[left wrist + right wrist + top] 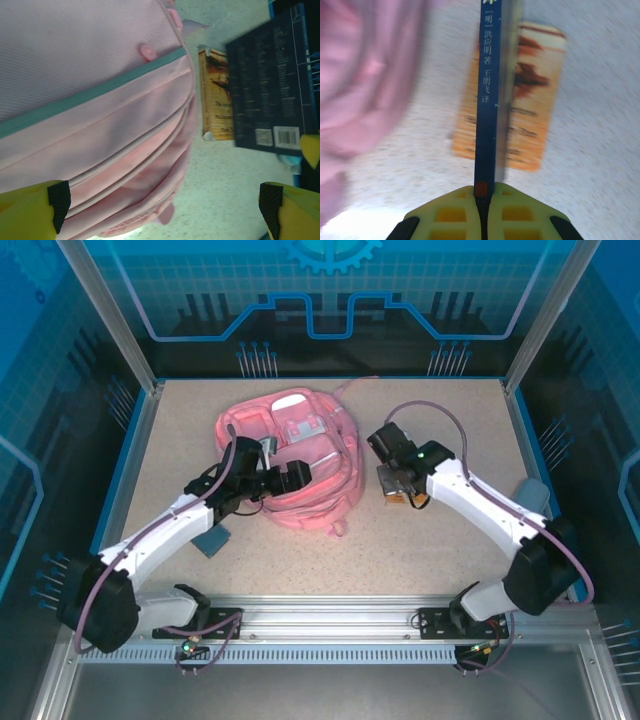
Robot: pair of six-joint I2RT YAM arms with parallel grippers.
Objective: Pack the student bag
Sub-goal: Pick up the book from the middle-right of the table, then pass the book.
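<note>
The student bag (300,455), a soft pink backpack, lies in the middle of the table. It also shows in the left wrist view (90,100) and at the left of the right wrist view (365,75). My left gripper (293,476) hovers over the bag's front, jaws wide open (162,210) with nothing between them. To the right of the bag, my right gripper (394,483) is shut on a thin dark blue book (486,100), held on edge by its spine. That blue book (272,80) hangs above an orange book (530,95) lying flat on the table.
A grey-blue flat item (212,540) lies under my left arm near the front left. Another grey item (535,495) sits by the right wall. Blue walls (135,455) and metal posts enclose the speckled table (440,540).
</note>
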